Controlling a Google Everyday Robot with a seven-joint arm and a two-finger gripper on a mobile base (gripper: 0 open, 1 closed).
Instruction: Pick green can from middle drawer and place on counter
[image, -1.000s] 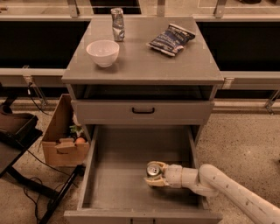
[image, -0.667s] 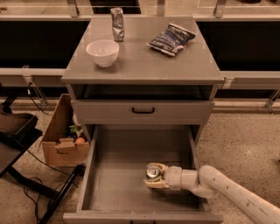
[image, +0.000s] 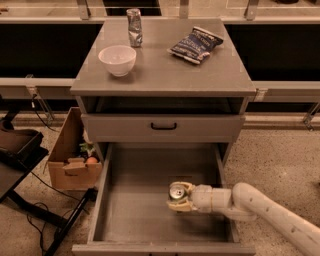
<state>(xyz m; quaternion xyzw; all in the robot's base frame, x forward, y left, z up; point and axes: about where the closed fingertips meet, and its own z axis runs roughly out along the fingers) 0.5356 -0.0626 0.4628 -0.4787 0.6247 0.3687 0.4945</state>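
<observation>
Almost nothing has shifted over the last second: the gripper (image: 179, 196) stays clasped around the green can (image: 176, 191) near the right side of the open middle drawer (image: 135, 210), with the can at most a touch higher than before. The grasp looks settled, so the lift toward the counter (image: 160, 75) surface seems only just starting.
</observation>
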